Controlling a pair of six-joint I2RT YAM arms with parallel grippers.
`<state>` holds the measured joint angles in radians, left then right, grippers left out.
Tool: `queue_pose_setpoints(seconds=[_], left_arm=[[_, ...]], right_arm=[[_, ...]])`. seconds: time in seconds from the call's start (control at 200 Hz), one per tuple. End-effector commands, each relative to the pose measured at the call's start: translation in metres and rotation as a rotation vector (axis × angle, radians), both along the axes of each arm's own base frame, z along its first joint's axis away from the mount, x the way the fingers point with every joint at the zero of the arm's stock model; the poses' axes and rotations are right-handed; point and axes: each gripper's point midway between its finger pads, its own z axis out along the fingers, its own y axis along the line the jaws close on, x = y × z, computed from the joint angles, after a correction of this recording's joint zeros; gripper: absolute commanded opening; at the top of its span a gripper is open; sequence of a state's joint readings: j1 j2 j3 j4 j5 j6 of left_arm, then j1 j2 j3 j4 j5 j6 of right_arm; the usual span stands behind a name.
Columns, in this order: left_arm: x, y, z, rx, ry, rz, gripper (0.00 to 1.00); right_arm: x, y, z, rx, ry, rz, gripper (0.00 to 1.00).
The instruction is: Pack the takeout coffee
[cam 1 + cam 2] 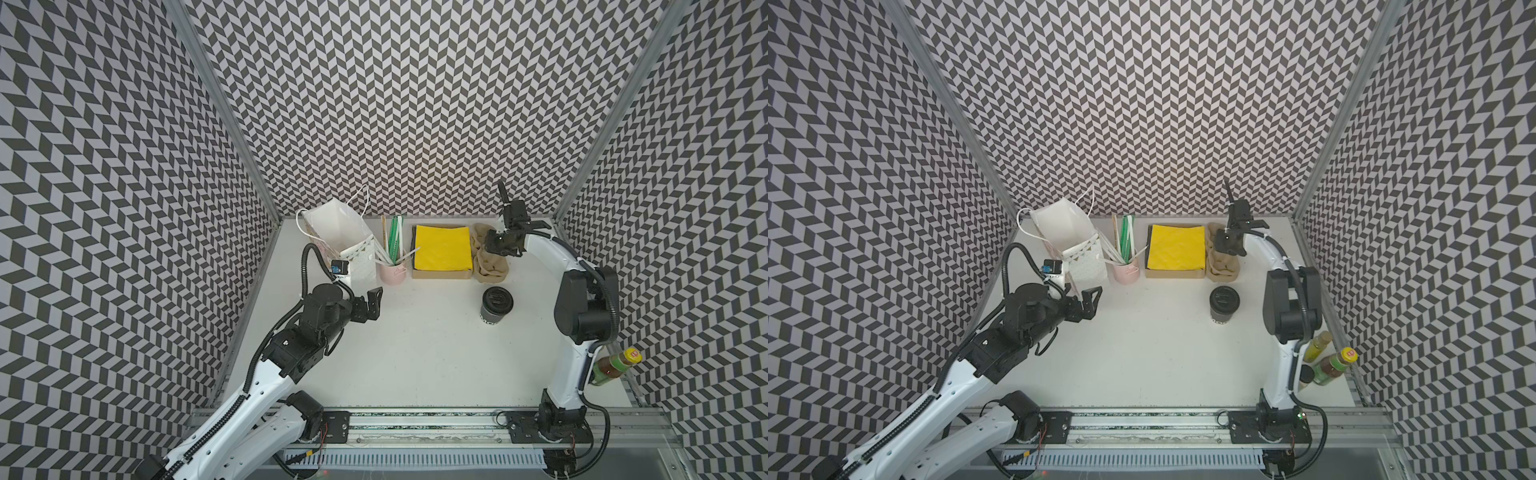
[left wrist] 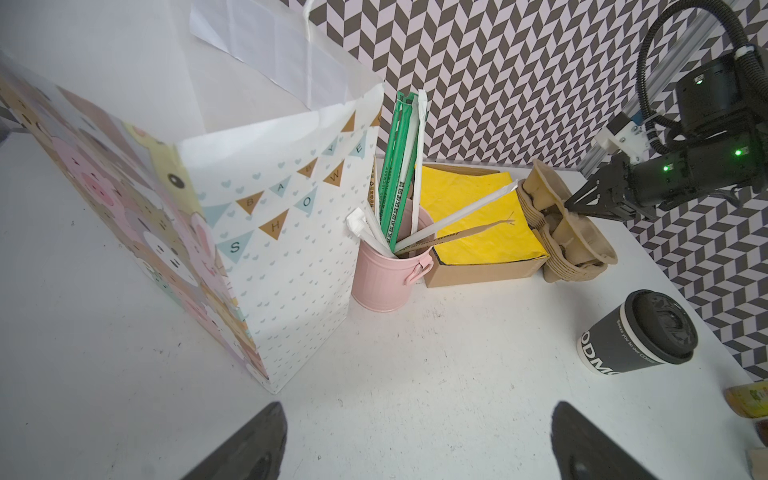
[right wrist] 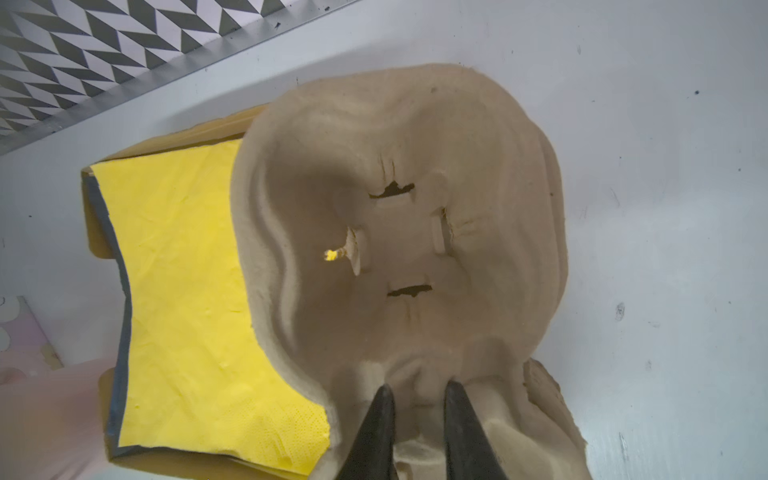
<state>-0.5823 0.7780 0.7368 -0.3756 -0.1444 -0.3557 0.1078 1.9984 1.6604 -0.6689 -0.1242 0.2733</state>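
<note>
In both top views your left gripper (image 1: pixel 371 304) hangs with its jaws spread wide and nothing between them. The gift bag (image 1: pixel 332 232) stands just beside them. Your right gripper (image 1: pixel 487 246) points down into the stack of pulp cup carriers (image 1: pixel 491 268). From up here its tips merge with the brown pulp, so you cannot read the gap. The takeout coffee (image 1: pixel 496 305) stands upright on the table with its lid on, free of both jaws. It is near the right jaws, just past the carrier stack on the side toward that arm's base. It is well apart from the left jaws, across bare table.

In the left wrist view your left fingers (image 2: pixel 257 440) sit far apart with only bare table (image 2: pixel 415 374) between them. Ahead of them stand the gift bag and the pink cup of straws (image 2: pixel 384 282). The takeout coffee stands further out, untouched. The right gripper's tip is sunk into the middle of the top carrier, which looks tilted against the ones below.

In the right wrist view your right jaws are nearly together, pinching the top carrier's middle ridge, with a fingertip (image 3: pixel 380 415) against each side. The box of yellow napkins (image 3: pixel 187 270) lies just beside the carrier, off to one side of the jaws.
</note>
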Motion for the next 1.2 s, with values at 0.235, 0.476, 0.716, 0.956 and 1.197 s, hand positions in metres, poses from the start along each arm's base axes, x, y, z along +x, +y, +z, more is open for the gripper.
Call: queue_pose_setpoints(seconds=[0.235,0.476,0.716,0.956,1.197], left_arm=[[-0.001,-0.001,0.000,0.006,-0.009,-0.011,0.99],[-0.002,-0.001,0.000,0.005,-0.010,-0.012,0.99],[-0.002,-0.001,0.000,0.005,-0.009,-0.013,0.99],[-0.003,-0.001,0.000,0.003,-0.012,-0.013,1.00],[-0.002,-0.001,0.001,0.002,-0.013,-0.013,1.00]], right_arm=[[-0.011,-0.005,0.027,-0.006,-0.045,-0.023,0.21],[-0.016,-0.008,0.013,-0.017,-0.006,-0.037,0.24],[-0.018,-0.010,0.031,-0.021,-0.043,-0.042,0.25],[-0.018,-0.007,0.014,-0.024,-0.001,-0.024,0.50],[-0.009,0.004,0.012,-0.090,0.010,-0.019,0.52]])
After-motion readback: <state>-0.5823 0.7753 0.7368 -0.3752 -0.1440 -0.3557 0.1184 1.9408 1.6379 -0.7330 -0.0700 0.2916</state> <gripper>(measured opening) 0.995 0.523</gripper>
